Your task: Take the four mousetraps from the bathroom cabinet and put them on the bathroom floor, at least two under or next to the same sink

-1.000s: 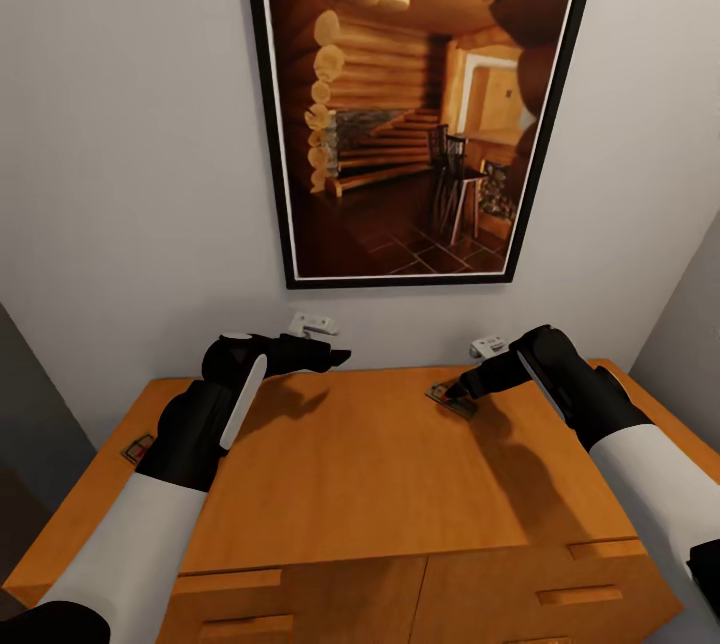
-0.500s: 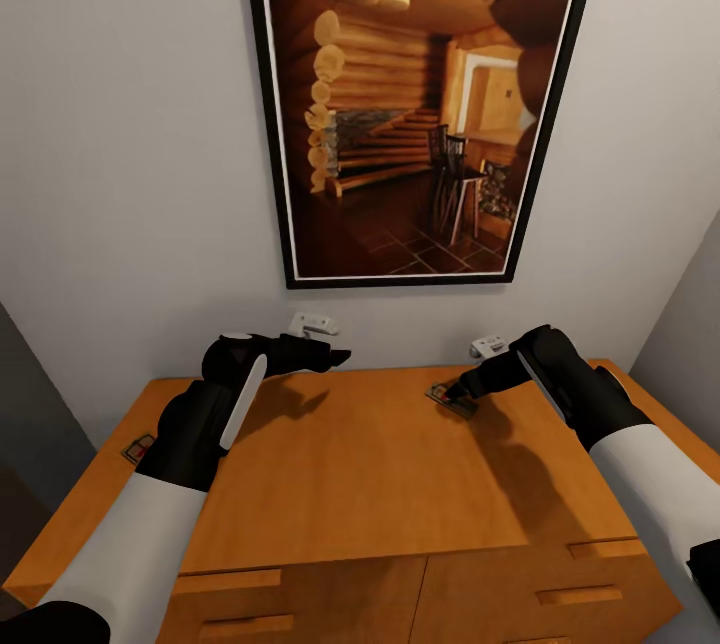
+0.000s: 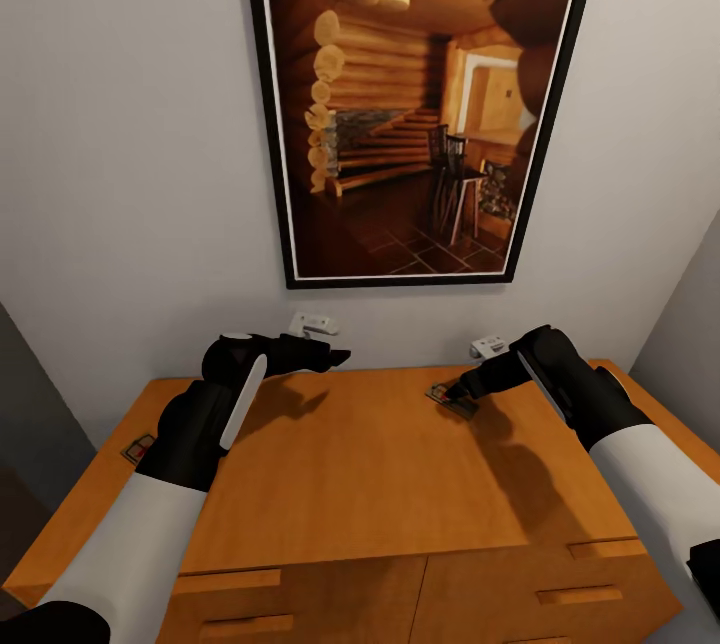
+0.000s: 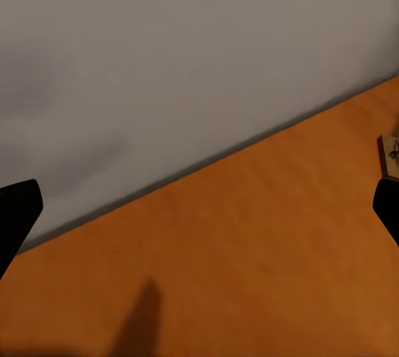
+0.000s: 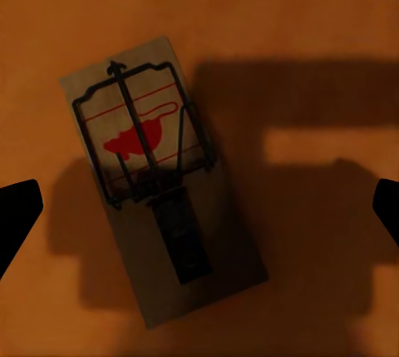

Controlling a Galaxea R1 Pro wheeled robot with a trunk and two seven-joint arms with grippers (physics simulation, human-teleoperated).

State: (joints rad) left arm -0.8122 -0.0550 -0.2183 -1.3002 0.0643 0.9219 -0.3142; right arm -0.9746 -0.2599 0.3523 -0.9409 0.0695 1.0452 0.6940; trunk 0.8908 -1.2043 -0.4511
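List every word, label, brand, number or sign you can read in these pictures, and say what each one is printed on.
No readable text anywhere.
mousetrap: a red mouse silhouette and thin red lines, no letters.
framed picture on the wall: a log-cabin interior, no writing.
cabinet: plain wood, no labels.
small white wall fittings: too small to tell any marking.

On the cabinet (image 3: pixel 370 464) before me, one mousetrap (image 3: pixel 452 398) lies toward the back right, beneath my right gripper (image 3: pixel 463 390); a second mousetrap (image 3: pixel 137 448) sits at the far left edge, beside my left arm. A framed picture (image 3: pixel 420 104) hangs on the wall behind.
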